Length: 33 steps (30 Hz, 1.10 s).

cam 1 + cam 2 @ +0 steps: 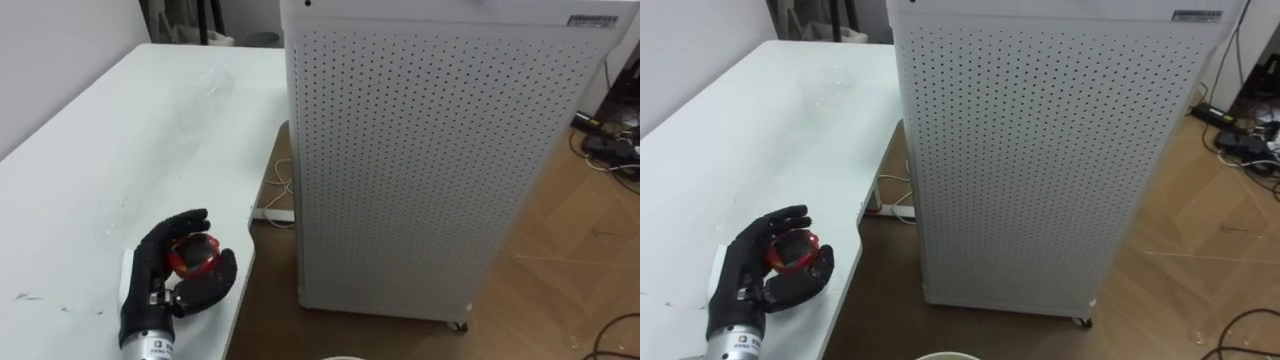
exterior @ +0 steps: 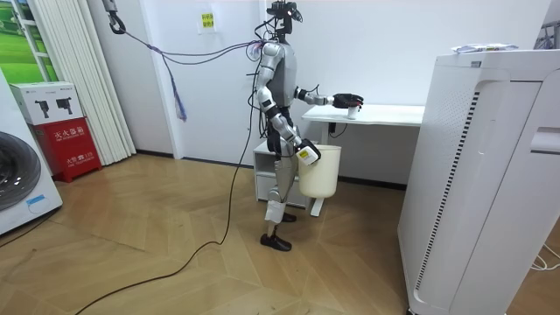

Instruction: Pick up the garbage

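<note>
Centrally, my left hand [image 1: 150, 268] is cupped around the red piece of garbage [image 1: 196, 256], with the fingers curled over its top and the thumb closing from below, so the item sits inside the grasp and not beside it. The hand is over the near end of the white table [image 1: 120, 140], close to the edge that faces the tall white perforated cabinet [image 1: 430, 150]. Whether the garbage touches the tabletop or is just clear of it cannot be read from above. Holding the item from both sides is, I judge, what lets it be carried off the table without rolling (it looks round and smooth, so a loose hold could let it slip). In the room view I stand at the table's end with the left arm stretched forward over it. My right hand [image 2: 306, 155] is low at my side, at the rim of the white bucket [image 2: 319, 171], and it is holding the bucket. The bucket is kept below table height and near my body, presumably so the garbage can be dropped in after a short swing of the left arm. A faint clear object [image 1: 215, 80] lies well apart, farther along the table.
</note>
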### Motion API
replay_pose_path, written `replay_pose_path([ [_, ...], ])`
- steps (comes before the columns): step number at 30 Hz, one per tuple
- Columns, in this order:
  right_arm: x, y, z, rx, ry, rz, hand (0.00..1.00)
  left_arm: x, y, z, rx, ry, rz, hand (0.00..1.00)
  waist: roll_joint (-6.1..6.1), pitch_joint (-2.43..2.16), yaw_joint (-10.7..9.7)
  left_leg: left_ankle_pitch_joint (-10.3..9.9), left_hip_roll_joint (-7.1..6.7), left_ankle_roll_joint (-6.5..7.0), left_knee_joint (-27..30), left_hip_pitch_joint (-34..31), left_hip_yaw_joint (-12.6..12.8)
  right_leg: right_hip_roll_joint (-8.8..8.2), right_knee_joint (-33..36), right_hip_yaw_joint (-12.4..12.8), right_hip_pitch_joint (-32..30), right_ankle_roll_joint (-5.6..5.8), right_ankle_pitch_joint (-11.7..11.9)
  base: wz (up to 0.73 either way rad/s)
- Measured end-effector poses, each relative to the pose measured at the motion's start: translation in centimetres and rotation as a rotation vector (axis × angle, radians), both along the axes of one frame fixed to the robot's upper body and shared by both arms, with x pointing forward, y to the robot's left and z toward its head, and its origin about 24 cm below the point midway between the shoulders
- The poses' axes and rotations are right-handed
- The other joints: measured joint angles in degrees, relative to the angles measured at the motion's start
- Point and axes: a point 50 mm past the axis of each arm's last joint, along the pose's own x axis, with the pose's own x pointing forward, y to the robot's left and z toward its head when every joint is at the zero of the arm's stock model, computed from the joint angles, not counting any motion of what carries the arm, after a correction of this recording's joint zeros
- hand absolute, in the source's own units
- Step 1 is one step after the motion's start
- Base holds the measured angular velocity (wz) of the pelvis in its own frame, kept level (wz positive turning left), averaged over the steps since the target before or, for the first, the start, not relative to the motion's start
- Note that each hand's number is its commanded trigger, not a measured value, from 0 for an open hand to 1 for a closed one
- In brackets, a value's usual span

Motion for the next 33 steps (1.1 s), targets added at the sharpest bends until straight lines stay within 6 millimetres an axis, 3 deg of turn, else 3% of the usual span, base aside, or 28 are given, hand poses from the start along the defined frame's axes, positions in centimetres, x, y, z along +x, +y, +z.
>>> replay_pose_path([
  [10, 0.0, -0.1, 0.0, -0.002, 0.0, 0.001, 1.0, 0.0, 0.0, 0.0, 0.0, 0.002, 0.002, 1.0, 0.06, 0.07, 0.0, 0.0, 0.0, 0.0, -0.3, 0.1, 0.0, 0.06, -0.2, 0.2, -0.2, 0.0, 0.0, -0.01],
  [18, 0.7, 0.1, 0.3, 0.005, -0.02, -0.001, 1.0, 0.2, 0.0, 0.1, -0.027, -0.001, 0.007, 1.0, 0.2, 0.48, 0.1, 0.0, 0.04, 0.0, -0.2, -0.2, 0.0, 0.06, 0.2, 0.3, -0.7, 0.0, 0.0, -0.01],
  [24, 3.6, 0.4, 0.8, -0.015, -0.073, 0.001, 1.0, 1.3, -0.7, 1.1, -0.048, -0.044, -0.023, 1.0, 0.5, 0.67, 0.3, 0.0, -0.02, 0.04, 1.5, -4.2, 0.1, 0.01, 2.4, 1.2, -5.2, -0.03, 0.0, -0.06],
  [33, 9.0, 1.5, 1.9, -0.047, -0.129, 0.053, 1.0, 1.8, -6.0, 1.2, -0.216, -0.026, -0.308, 1.0, 0.29, 1.02, -0.1, 0.1, 0.18, 0.17, 5.7, -12.4, 0.1, -0.53, 6.4, 1.4, -13.4, -0.05, 0.0, -0.01],
])
